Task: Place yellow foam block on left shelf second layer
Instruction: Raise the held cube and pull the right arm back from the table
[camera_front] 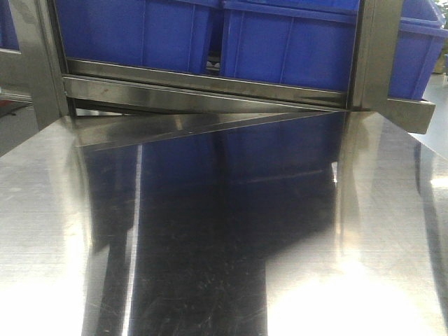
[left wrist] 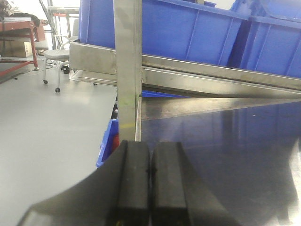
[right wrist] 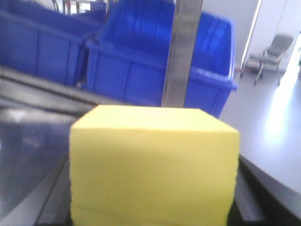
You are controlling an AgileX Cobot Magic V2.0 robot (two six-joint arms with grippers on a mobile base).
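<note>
Yellow block [right wrist: 153, 169]: fills my right wrist view, raised in front of a steel post [right wrist: 182, 52] and blue bins [right wrist: 141, 70]; not yet on any shelf layer.
Right hand [right wrist: 155, 214]: closed on the block; I see dark finger [right wrist: 270, 197] parts on its left and right sides, the rest is hidden behind it.
Left hand [left wrist: 150, 160]: fingers pressed flat together, nothing between them, near the corner post [left wrist: 128, 70] at the left edge of the steel surface [left wrist: 225, 150].
Front view: polished steel surface reflecting the bins on the rail [camera_front: 210, 87] above.
</note>
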